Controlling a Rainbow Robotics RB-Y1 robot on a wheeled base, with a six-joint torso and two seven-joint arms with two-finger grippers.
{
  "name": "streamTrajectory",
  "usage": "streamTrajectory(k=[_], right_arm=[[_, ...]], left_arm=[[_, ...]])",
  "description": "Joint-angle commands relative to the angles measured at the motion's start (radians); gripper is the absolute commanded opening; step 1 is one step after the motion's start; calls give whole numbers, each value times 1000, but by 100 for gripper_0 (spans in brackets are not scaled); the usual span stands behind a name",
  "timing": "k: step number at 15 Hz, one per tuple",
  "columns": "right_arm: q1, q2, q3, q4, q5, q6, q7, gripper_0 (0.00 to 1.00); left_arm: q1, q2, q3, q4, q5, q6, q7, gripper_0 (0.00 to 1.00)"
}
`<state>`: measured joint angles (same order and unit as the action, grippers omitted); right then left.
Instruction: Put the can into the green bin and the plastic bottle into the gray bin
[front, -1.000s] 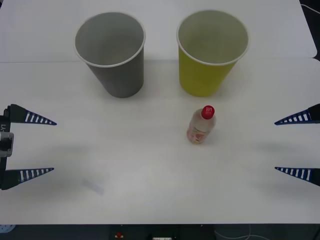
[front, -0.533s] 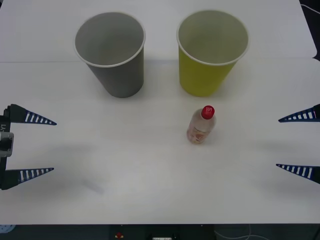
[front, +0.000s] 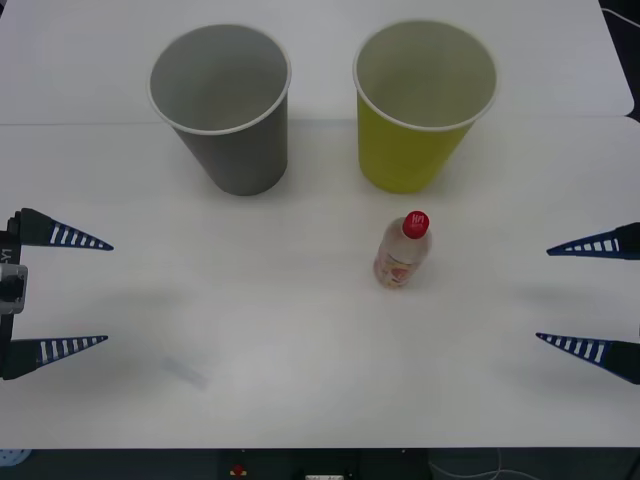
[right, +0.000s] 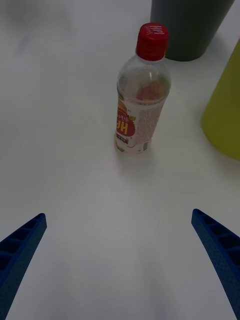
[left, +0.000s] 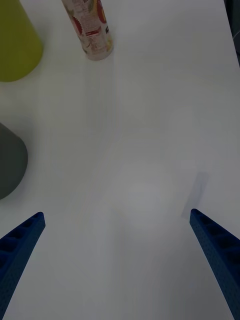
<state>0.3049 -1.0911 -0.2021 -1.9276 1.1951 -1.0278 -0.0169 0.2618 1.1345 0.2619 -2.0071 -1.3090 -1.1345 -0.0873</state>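
The plastic bottle (front: 403, 252) stands upright on the white table, with a red cap and a red-and-white label, just in front of the green bin (front: 420, 110). The gray bin (front: 225, 110) stands to the left of the green one; both are upright. The can is out of view. My right gripper (front: 543, 295) is open at the table's right edge, level with the bottle (right: 140, 110) and well apart from it. My left gripper (front: 108, 293) hangs open at the left edge, holding nothing.
The white table (front: 300, 380) stretches bare between the two grippers and the front edge. A faint smudge (front: 186, 372) marks it near the front left. In the right wrist view the gray bin (right: 190, 25) stands behind the bottle and the green bin to its right.
The right gripper's fingers have shifted slightly inward toward the bottle. The left gripper, bottle and both bins have not moved.
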Motion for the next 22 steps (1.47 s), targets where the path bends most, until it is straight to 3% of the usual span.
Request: streamTrajectory(k=[1, 5, 9, 12, 22], right_arm=[[-6, 48, 12, 24, 0, 0, 34, 100], [-21, 100, 46, 51, -23, 14, 121, 100], [-101, 112, 159, 163, -118, 17, 285, 100], [-168, 146, 216, 240, -144, 6, 362, 100], [-374, 370, 251, 553, -144, -121, 411, 100]], left_arm=[[0, 0, 0, 0, 0, 0, 0, 100], [0, 0, 0, 0, 0, 0, 0, 100], [0, 0, 0, 0, 0, 0, 0, 100], [0, 0, 0, 0, 0, 0, 0, 100], [0, 0, 0, 0, 0, 0, 0, 100]])
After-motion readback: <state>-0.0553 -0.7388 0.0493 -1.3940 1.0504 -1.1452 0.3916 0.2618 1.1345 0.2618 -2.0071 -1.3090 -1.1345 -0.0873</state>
